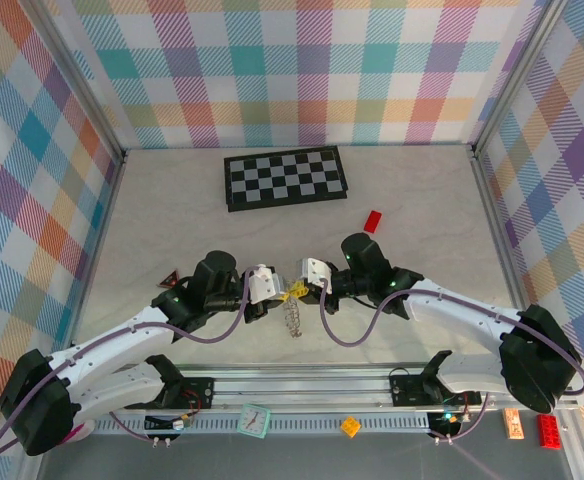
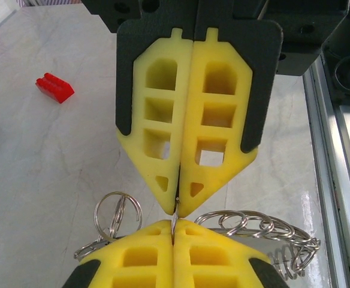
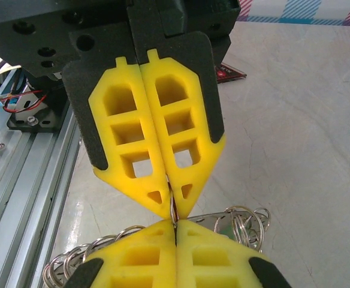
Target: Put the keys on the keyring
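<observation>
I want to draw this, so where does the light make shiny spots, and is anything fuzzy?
Left wrist view: a white glare patch on the table next to the rail, and the keyring wire loops glint. Right wrist view: the table shines pale at the lower left, and the loops sparkle there too. Top view: even light, no hard shadows, nothing badly fuzzy.
</observation>
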You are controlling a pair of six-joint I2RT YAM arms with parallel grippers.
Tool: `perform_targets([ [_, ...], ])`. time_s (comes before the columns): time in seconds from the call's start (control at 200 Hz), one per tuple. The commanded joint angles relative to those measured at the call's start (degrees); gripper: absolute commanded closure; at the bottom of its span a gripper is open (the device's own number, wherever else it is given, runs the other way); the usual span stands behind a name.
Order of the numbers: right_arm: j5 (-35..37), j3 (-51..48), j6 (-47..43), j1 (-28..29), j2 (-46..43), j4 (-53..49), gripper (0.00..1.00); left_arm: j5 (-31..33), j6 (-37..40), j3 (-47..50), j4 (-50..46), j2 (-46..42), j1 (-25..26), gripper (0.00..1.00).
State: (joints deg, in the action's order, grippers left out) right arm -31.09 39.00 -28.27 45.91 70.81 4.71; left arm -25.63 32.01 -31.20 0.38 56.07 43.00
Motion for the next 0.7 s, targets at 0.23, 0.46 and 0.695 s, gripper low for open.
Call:
perform_targets([
  [0.23, 3.67, -2.96, 8.33, -1.06, -8.68, 0.60, 0.65, 2.87, -0.87, 0.26, 2.48, -1.69, 0.47, 1.00],
  [0.46, 33.80, -6.43, 31.02, -2.35, -15.71, -8.55, 0.56, 4.79, -2.30, -0.18, 2.25, -2.16, 0.50, 1.00],
  [0.695, 43.56, 3.87, 46.67, -10.20, -9.27, -32.45, 0.54, 4.97, -2.39, -0.97, 1.28, -2.47, 0.50, 1.00],
])
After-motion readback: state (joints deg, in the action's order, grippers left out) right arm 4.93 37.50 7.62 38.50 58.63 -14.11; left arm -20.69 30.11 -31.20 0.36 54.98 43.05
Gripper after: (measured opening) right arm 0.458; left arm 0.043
